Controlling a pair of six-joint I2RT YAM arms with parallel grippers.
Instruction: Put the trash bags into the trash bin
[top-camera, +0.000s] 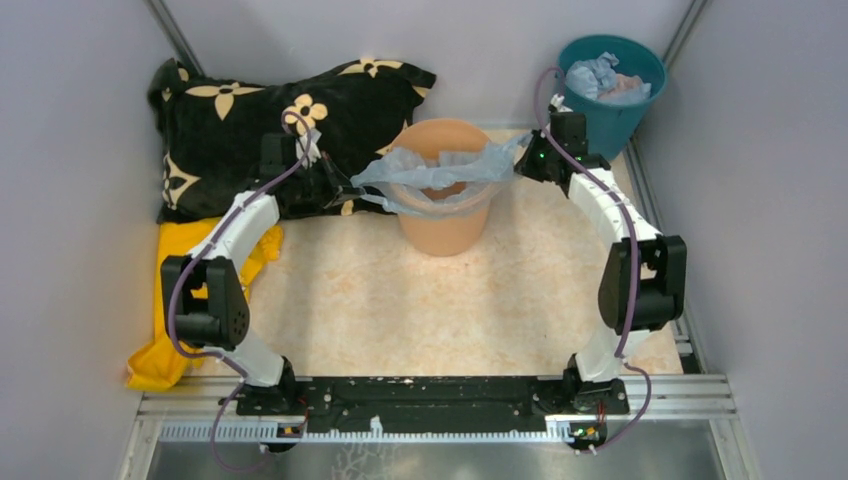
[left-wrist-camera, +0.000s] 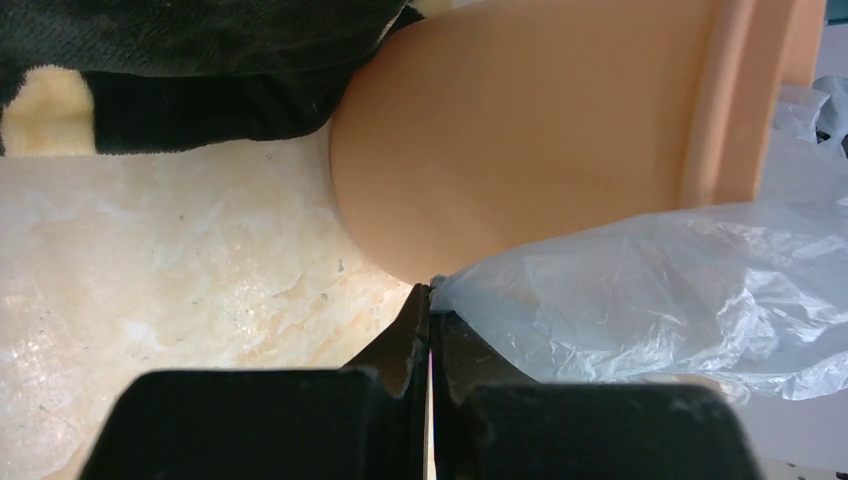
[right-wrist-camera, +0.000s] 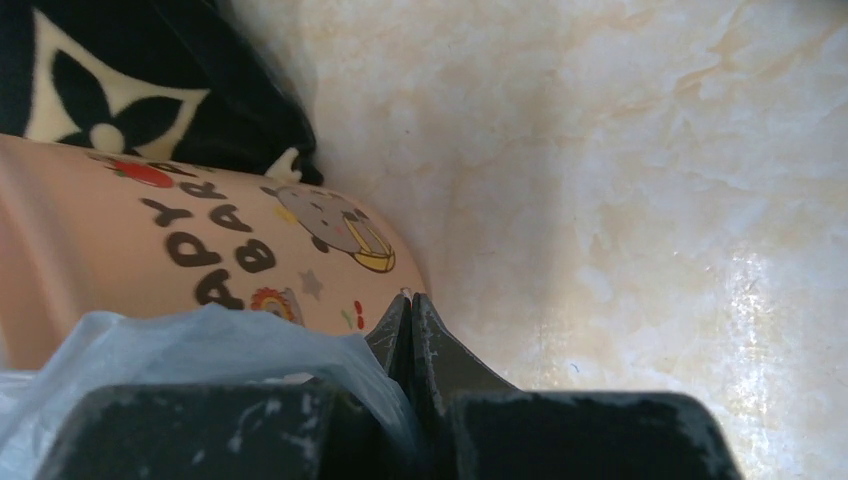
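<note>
Left fingers were fully closed, pinching an edge of the pale blue trash bag just beside the wall of the trash bin. Right fingers were closed too, with the same bag's film bunched against them at the bin's printed side. From above we saw the bag stretched between both arms across the bin's mouth, sagging partly inside. We saw the bin upright on the marbled surface, just beside a black flowered cushion; a teal bucket sat in the far right corner.
</note>
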